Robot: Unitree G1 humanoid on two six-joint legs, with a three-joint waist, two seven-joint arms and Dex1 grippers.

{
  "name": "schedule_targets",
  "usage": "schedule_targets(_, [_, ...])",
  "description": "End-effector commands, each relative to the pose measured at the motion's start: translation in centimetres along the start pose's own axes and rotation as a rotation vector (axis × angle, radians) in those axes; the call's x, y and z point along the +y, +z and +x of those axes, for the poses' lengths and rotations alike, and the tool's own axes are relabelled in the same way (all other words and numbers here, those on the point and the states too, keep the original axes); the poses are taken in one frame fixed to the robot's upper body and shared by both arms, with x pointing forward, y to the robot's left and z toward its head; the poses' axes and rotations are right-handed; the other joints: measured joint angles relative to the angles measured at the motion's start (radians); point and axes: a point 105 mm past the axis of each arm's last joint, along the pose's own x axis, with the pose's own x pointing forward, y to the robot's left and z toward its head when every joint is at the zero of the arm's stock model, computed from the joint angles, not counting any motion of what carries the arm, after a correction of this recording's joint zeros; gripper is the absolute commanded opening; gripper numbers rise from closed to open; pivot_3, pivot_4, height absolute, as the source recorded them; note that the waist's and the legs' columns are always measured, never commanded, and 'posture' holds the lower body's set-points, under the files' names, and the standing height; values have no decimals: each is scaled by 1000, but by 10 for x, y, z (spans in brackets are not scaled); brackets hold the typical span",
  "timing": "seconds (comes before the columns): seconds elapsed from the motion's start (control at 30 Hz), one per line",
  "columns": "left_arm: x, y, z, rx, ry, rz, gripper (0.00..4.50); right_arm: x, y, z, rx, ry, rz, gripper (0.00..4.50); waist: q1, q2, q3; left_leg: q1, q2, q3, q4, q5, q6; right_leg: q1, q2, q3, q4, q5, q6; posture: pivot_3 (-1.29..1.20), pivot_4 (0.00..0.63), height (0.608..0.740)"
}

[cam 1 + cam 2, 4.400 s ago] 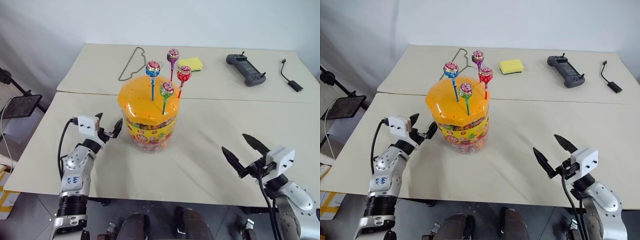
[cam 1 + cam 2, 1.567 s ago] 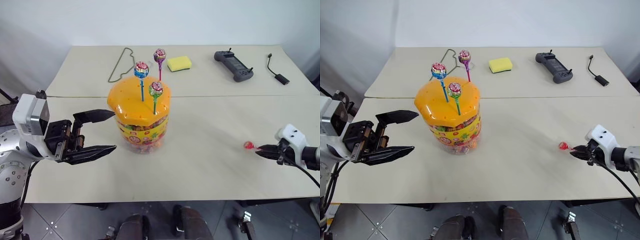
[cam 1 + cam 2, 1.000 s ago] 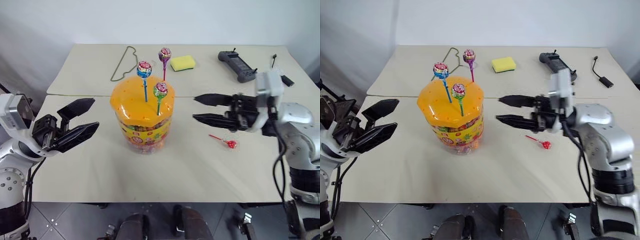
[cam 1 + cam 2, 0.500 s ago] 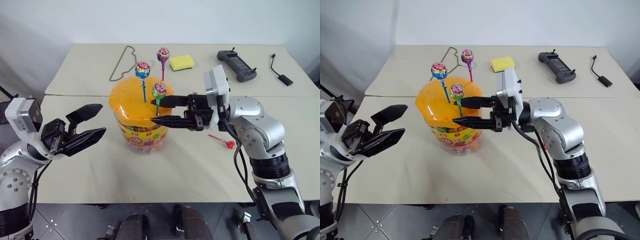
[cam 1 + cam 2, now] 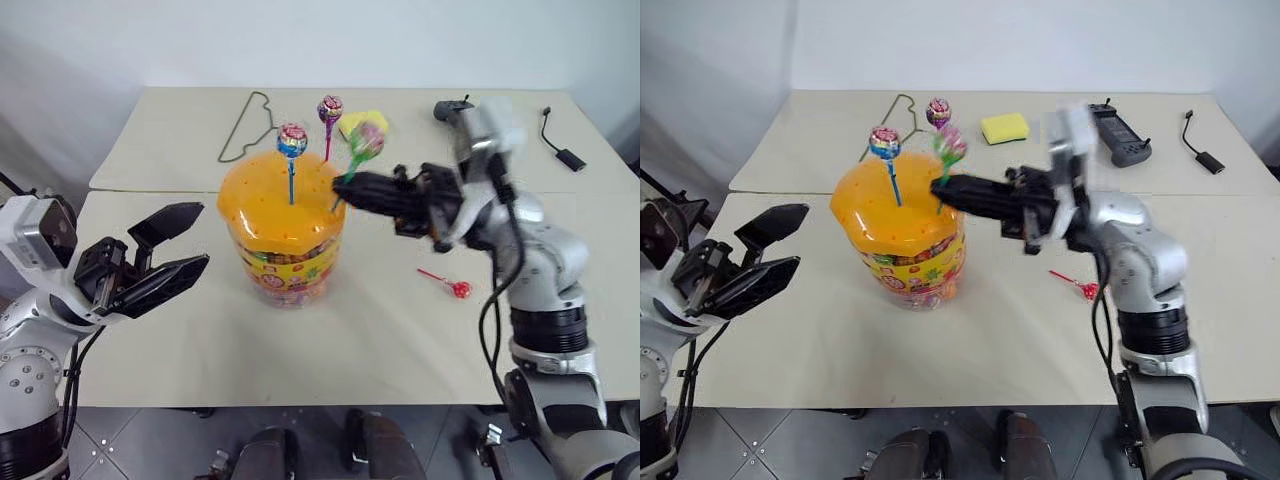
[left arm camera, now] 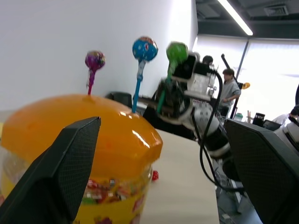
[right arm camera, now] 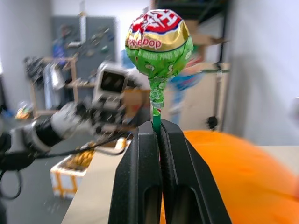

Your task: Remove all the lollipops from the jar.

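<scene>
The right gripper [image 7: 159,133] is clamped on the stick of the green lollipop [image 7: 159,44], holding it just above the orange lid of the jar [image 5: 283,235], at about two o'clock from the lid's centre. The blue lollipop [image 5: 292,141] and purple lollipop [image 5: 329,109] stand upright in the lid. The red lollipop [image 5: 459,289] lies on the table [image 5: 380,340], at about four o'clock from the jar. The left gripper [image 5: 185,244] hangs with fingers spread at the jar's nine o'clock, apart from it.
</scene>
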Motion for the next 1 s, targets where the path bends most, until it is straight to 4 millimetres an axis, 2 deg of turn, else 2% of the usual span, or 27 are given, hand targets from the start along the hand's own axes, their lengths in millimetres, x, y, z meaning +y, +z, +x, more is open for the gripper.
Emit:
schedule_targets(0.03, [-10, 3, 5, 91, -63, 117, 4500, -7, 21, -37, 64, -123, 3, 8, 3, 0, 0, 0, 0, 0, 0, 0, 0, 0, 0, 0, -2, 0, 0, 0, 150, 740])
schedule_targets(0.13, [-15, -6, 7, 177, -110, 164, 4500, -26, -11, -117, 456, -403, 79, 8, 19, 0, 0, 0, 0, 1, 0, -2, 2, 1, 0, 0, -8, 0, 0, 0, 150, 740])
schedule_targets(0.3, [-15, -11, 4, 208, -132, 161, 4500, -24, -50, -231, 935, -654, 55, 8, 15, 0, 0, -1, -1, 7, 0, -3, 6, 0, 0, 2, -11, 0, 0, 0, 150, 740])
schedule_targets(0.4, [-13, -13, 1, 228, -134, 163, 4500, -20, -63, -268, 1090, -710, 28, 8, 8, 0, 0, 2, -1, 10, 0, -3, 5, 0, 1, 3, -10, 0, 1, 0, 150, 740])
schedule_targets(0.47, [-13, -11, 2, 218, -130, 159, 4500, -21, -77, -308, 1216, -896, 52, 8, 4, 0, 0, 4, 0, 12, 0, -2, 4, 0, 1, 3, -7, 0, 1, 0, 150, 740])
schedule_targets(0.5, [-14, -10, 2, 212, -130, 157, 4500, -21, -80, -319, 1240, -935, 22, 8, 4, 0, 0, 4, 0, 11, 1, -1, 3, 0, 1, 4, -7, 0, 1, 0, 150, 740])
schedule_targets(0.53, [-14, -10, 2, 207, -128, 158, 4500, -15, -86, -317, 1225, -886, 46, 466, 4, 0, 0, 4, 0, 11, 1, -1, 2, 0, 1, 5, -7, 0, 1, 0, 150, 740])
schedule_targets(0.57, [-14, -9, 2, 206, -127, 160, 4500, -11, -88, -314, 1209, -834, 62, 654, 5, 0, 0, 4, 0, 11, 1, -1, 1, 0, 1, 5, -6, 0, 0, 0, 150, 740])
schedule_targets(0.63, [-12, -6, 2, 186, -109, 164, 4500, -14, -87, -309, 1155, -832, 55, 1289, 0, 0, 0, 4, 0, 10, 1, 0, 1, 0, 1, 5, -5, 0, 0, 0, 150, 740])
schedule_targets(0.67, [-9, -1, 2, 150, -81, 165, 4500, -18, -81, -297, 1076, -806, 26, 1739, -3, 0, 0, 5, 1, 10, 0, 0, 1, 0, 1, 5, -4, 0, 0, 0, 150, 740])
schedule_targets(0.7, [-6, 5, 1, 106, -50, 159, 4500, -23, -72, -280, 973, -767, -15, 1923, -6, 0, 0, 4, 1, 10, 1, 0, 0, 0, 1, 5, -4, 0, 0, 0, 150, 740])
schedule_targets(0.73, [-3, 10, -1, 74, -20, 156, 4500, -30, -57, -254, 807, -717, -69, 2242, -9, 0, 0, 4, 1, 9, 0, 0, 0, 0, 1, 4, -4, 0, 0, 0, 150, 740])
schedule_targets(0.77, [-1, 13, -3, 50, 3, 151, 4500, -34, -42, -231, 656, -675, -95, 2242, -12, 0, 0, 5, 1, 10, 0, 0, 0, 0, 1, 4, -4, 0, 0, 0, 150, 740])
schedule_targets(0.8, [0, 15, -4, 39, 15, 148, 4500, -35, -32, -218, 565, -648, -105, 2242, -14, 0, 0, 5, 2, 10, 1, 0, 0, 0, 2, 4, -4, 0, -1, 0, 150, 740])
schedule_targets(0.83, [3, 17, -6, 12, 40, 140, 4500, -36, -26, -199, 498, -603, -104, 2242, -13, 1, 0, 5, 3, 10, 1, 0, -1, 0, 3, 4, -3, 1, -1, 0, 150, 740])
schedule_targets(0.9, [10, 23, -11, -52, 100, 128, 4500, -37, -12, -149, 361, -479, -139, 2242, -10, 3, 1, 5, 3, 10, 1, 0, -1, 0, 2, 4, -2, 1, -1, 0, 150, 740])
schedule_targets(1.0, [15, 19, -14, -67, 138, 108, 4500, -43, 6, -95, 201, -399, -184, 2242, -7, 2, 0, 5, 4, 7, 1, 0, -2, 0, 2, 1, -1, 1, -2, 0, 150, 740])
